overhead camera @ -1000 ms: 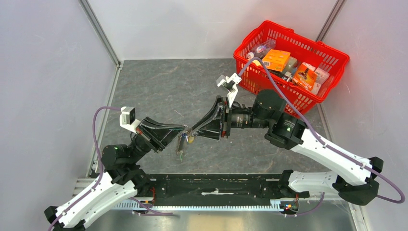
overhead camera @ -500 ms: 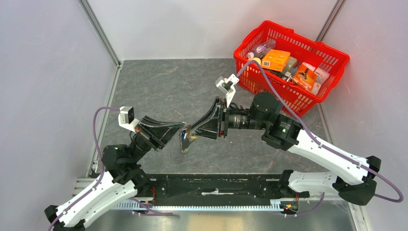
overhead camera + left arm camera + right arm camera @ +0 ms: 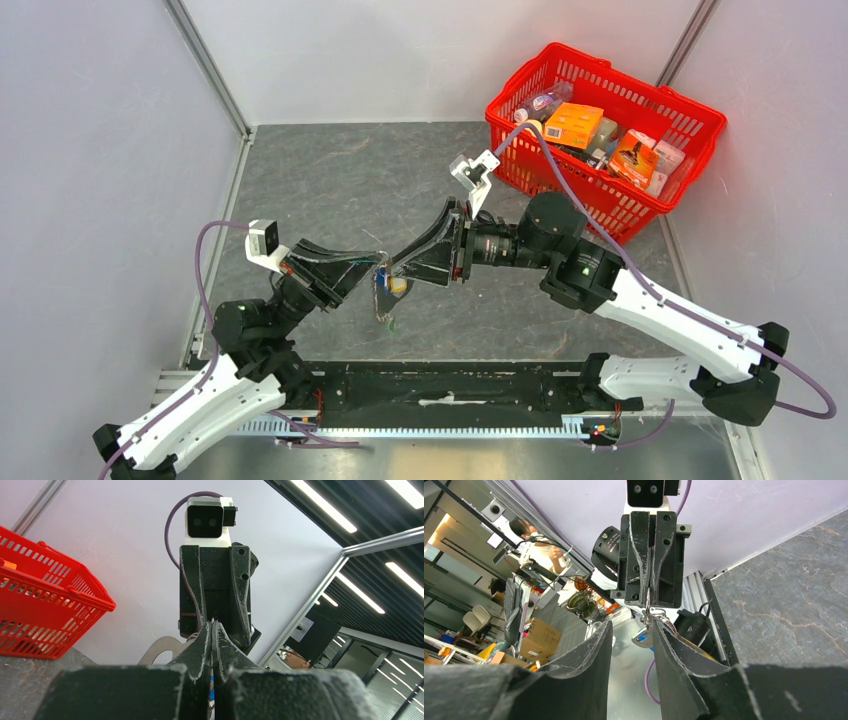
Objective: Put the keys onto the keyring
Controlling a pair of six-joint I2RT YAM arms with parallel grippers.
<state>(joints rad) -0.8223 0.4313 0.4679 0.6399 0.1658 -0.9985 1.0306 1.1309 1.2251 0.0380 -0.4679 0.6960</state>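
Metal keyring (image 3: 390, 292) is dangling above the desk (image 3: 330, 180) between both arms, my left jaws pinching it tight while my right jaws are spreading wider than a second ago, which I am reading as a release, threading unconfirmed.

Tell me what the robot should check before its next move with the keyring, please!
1. Left gripper pinching the keyring: ok, jaws shut, metal ring dangling from its tips.
2. Right gripper ready to grab: ok, fingers apart.
3. Both grippers lined up: ok, tip to tip above the table.
4. Spotting the key: cannot tell, too small to make out.
5. Red basket out of the way: ok, far off to the right.
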